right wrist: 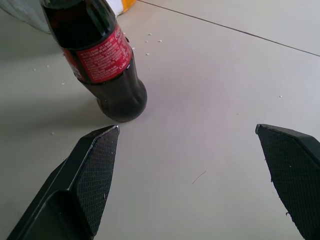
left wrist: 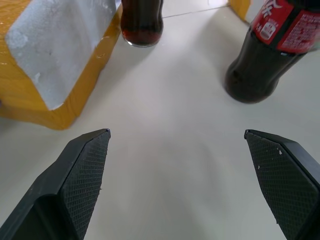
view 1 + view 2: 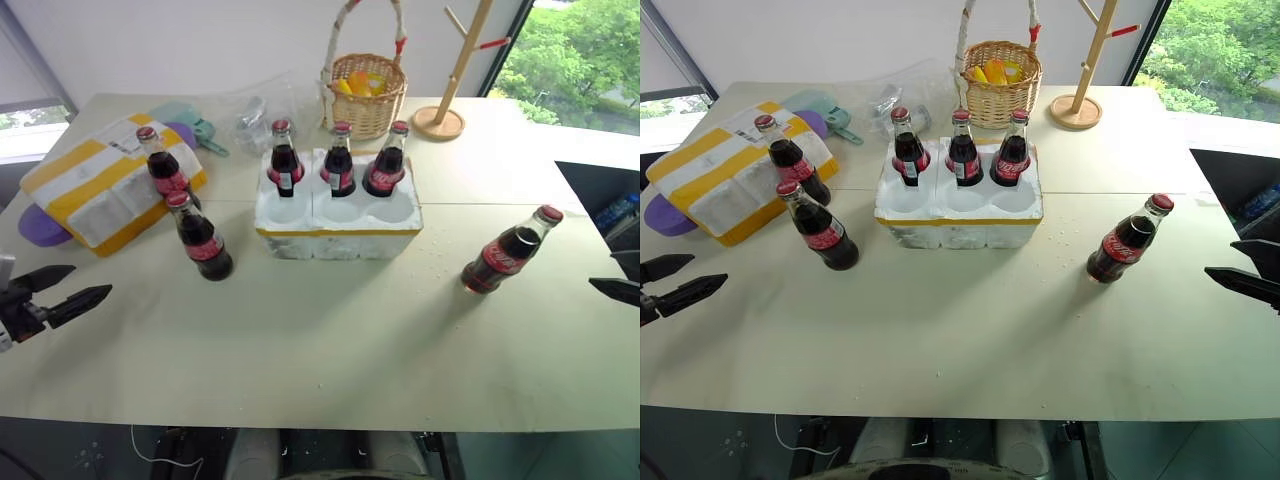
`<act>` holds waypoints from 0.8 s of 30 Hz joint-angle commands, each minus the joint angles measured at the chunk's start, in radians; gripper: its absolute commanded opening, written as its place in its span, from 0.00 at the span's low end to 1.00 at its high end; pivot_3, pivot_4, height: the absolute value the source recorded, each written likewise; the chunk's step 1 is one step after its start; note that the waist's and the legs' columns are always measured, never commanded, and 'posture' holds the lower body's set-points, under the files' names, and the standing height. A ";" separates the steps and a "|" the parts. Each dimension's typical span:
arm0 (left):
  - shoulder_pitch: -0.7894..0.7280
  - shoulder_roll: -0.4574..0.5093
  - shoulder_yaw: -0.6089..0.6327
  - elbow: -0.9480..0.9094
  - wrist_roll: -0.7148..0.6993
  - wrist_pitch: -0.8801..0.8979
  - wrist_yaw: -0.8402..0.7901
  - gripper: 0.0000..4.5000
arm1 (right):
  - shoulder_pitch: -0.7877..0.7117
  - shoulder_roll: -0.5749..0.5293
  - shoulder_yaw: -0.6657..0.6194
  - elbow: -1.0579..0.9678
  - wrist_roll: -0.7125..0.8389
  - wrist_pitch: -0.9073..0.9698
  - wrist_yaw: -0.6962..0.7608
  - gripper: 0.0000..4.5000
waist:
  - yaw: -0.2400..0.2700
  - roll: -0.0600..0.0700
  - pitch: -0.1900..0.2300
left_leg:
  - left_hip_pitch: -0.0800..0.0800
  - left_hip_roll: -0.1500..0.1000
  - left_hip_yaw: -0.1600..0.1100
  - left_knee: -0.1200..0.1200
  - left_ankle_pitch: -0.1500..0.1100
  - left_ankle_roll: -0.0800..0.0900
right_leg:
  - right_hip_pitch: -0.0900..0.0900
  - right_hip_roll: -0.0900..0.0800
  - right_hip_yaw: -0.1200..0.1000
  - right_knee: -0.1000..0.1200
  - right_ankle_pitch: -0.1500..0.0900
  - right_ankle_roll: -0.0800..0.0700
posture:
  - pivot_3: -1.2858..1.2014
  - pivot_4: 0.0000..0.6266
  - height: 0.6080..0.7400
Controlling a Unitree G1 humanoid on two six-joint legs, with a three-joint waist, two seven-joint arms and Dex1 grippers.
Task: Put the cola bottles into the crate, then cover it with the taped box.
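Both tools, left tool (image 3: 62,287) and right tool (image 3: 1242,265), are held wide apart and empty at the table (image 3: 330,330) edges. Three cola bottles (image 3: 340,160) are seated in the crate's (image 3: 338,228) back wells; two stand left beside the taped box (image 3: 100,190), one (image 3: 508,250) right. Loading appears half done; next, a loose bottle must be approached and gripped.
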 commanded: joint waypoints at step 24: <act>-0.537 0.082 -0.207 0.194 -0.016 0.027 0.030 1.00 | 0.207 -0.078 -0.575 -0.839 0.497 0.727 -0.023 1.00 | 0.005 0.000 -0.001 | 0.000 0.003 -0.003 0.004 0.000 0.000 | 0.001 0.005 0.000 0.001 0.001 0.002 | 0.52 0.24 1.00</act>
